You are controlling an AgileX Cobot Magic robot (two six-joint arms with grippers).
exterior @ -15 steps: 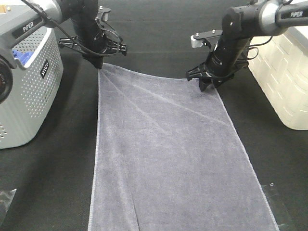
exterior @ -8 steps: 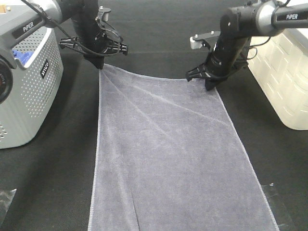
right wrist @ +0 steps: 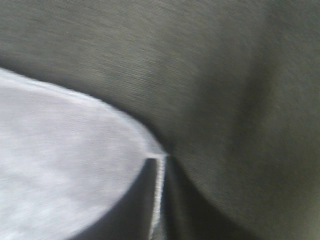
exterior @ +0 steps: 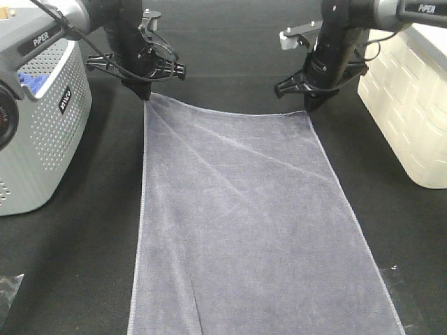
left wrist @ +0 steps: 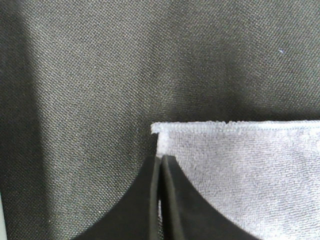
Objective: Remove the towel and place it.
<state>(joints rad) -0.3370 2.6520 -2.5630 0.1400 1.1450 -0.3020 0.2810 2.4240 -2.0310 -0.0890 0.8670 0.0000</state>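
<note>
The grey-lavender towel (exterior: 244, 209) lies spread flat on the black table, running from the far middle to the near edge of the exterior high view. My left gripper (exterior: 144, 96) is shut on its far left corner, and the left wrist view shows the towel (left wrist: 250, 160) pinched at the tips of the left gripper (left wrist: 161, 162). My right gripper (exterior: 308, 106) stands at the far right corner. In the right wrist view a strip of the towel (right wrist: 60, 150) edge is clamped between the nearly closed jaws of the right gripper (right wrist: 160, 162).
A grey perforated basket (exterior: 35, 118) stands at the left with a bright blue cloth (exterior: 31, 78) inside. A cream bin (exterior: 405, 105) stands at the right edge. A scrap of clear plastic (exterior: 8, 289) lies at the near left.
My right gripper has moved away and slightly right with the towel's far right corner, pulling the far edge straighter. The left gripper has stayed put.
</note>
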